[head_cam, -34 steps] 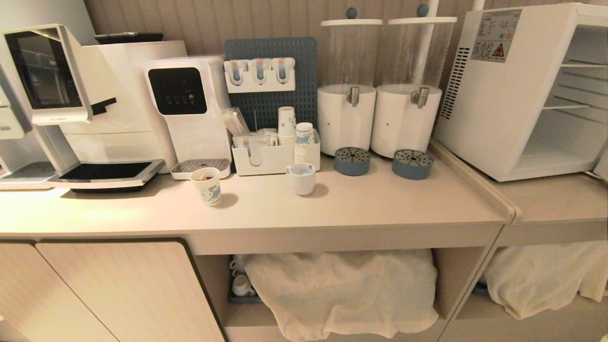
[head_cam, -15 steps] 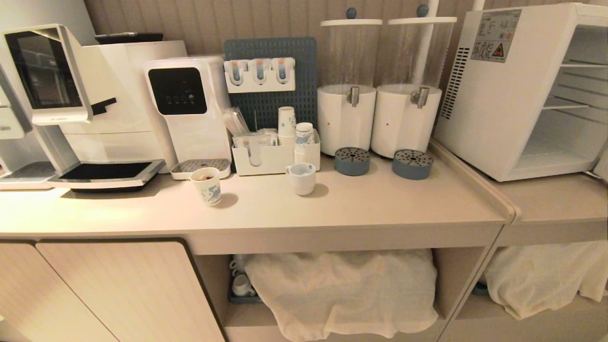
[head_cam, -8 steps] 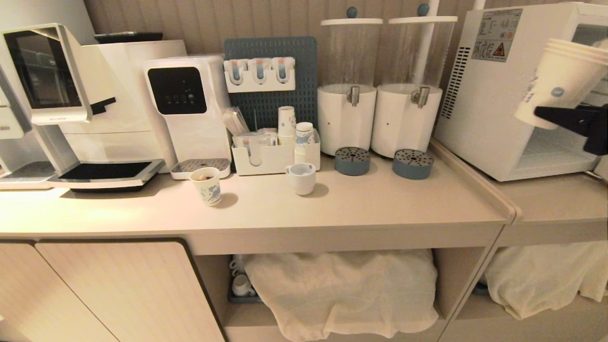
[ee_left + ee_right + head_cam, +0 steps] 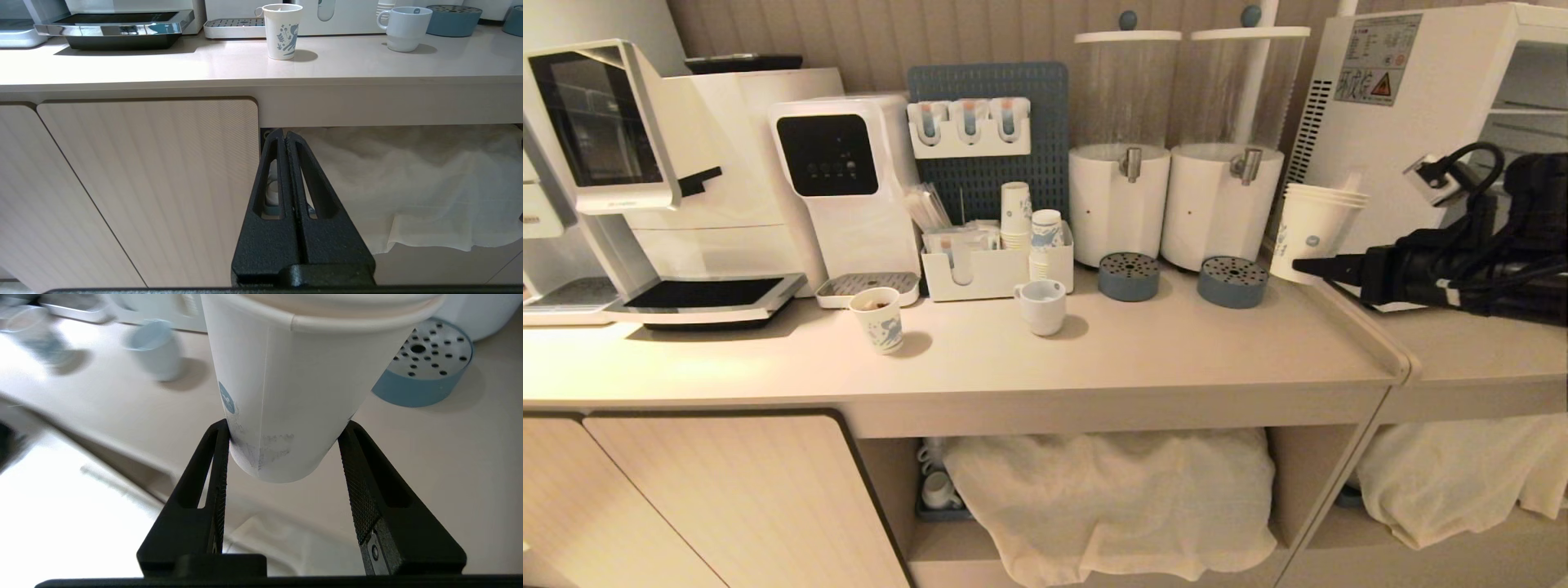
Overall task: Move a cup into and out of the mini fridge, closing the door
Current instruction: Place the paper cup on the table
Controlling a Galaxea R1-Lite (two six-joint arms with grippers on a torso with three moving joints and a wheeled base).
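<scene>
A: Head view first, from the left edge: what stands there?

B: At upper left a coffee machine with a dark screen, then a white water dispenser. On the counter in front of it, left of centre, stands a paper cup with blue drawings.

A: And the middle?

B: A blue pegboard with a white organizer of stacked cups below it, and a squat white mug just in front. Right of those are two clear-topped drink dispensers, each with a round blue drip tray at its foot.

A: Where is the cup?

B: The cup is right of centre, upright, over the counter's right end and beside the right-hand drip tray. The right gripper reaches in level from the right edge, jaws half apart and clamped on the cup's base; the right wrist view shows both fingers pressed to its sides.

A: The mini fridge?

B: At upper right, the mini fridge stands with its wire shelves exposed; I cannot see the door.

A: The left gripper?

B: Only the left wrist view shows the left gripper, jaws pressed together and holding nothing, low in front of the cabinet door.
</scene>
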